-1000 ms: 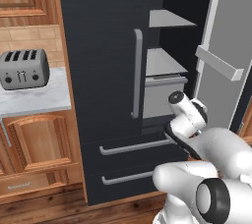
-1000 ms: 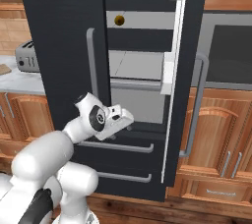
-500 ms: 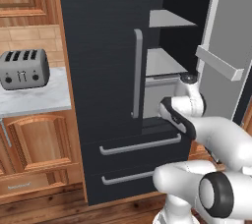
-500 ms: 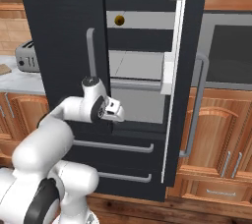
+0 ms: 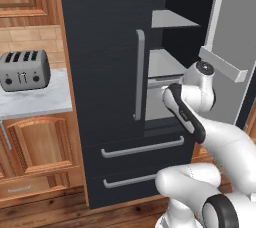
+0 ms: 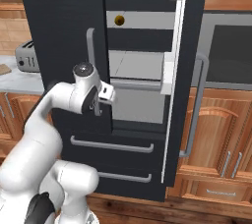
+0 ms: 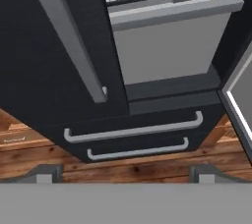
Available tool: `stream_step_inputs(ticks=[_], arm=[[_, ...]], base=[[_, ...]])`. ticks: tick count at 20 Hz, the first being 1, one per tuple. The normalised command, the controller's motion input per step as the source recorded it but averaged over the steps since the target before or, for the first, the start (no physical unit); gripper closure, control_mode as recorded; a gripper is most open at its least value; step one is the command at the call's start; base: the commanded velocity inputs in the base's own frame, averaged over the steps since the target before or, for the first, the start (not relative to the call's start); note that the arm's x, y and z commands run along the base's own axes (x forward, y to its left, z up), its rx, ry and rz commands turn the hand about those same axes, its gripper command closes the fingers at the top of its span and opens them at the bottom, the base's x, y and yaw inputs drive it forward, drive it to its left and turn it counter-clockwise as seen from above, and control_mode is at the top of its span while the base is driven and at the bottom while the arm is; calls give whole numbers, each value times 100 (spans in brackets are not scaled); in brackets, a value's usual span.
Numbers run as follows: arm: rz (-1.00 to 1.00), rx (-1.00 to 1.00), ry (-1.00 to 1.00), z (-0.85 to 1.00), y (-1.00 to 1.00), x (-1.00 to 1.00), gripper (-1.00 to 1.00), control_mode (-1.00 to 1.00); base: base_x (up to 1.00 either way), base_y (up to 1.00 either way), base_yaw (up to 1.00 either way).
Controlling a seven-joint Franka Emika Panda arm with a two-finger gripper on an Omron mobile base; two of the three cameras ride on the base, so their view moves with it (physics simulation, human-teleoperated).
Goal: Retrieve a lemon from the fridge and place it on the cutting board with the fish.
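Note:
The fridge is tall and black; its left door is closed and its right door swung open. The lemon is a small yellow ball on an upper shelf inside. My gripper hangs open and empty in front of the grey inner drawer, well below the lemon, by the lower end of the left door's handle. In the hand view my gripper has its fingertips spread wide. A light-brown sliver at the counter's left edge may be the cutting board. The fish is out of view.
A silver toaster stands on the grey marble counter left of the fridge. Two lower fridge drawers with bar handles are closed. Wooden cabinets flank the fridge. The open door's edge stands right of the gripper.
The arm has lifted the hand from beside the lower drawers up to the grey inner drawer and farther from the fridge opening. The gripper stays open.

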Motion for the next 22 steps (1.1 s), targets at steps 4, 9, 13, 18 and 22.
stream_step_inputs(ticks=[4,9,13,18,22], arm=[[0,-9,-9,26,49,0,-100,-100],[0,-5,-3,9,73,16,-100,-100],[-1,-1,-1,11,49,11,-100,-100],[-1,0,-1,0,0,19,-100,-100],[0,0,-4,-1,-1,45,-100,-100]], base=[[0,0,0],[0,0,0],[0,0,0],[0,0,0],[0,0,0]])
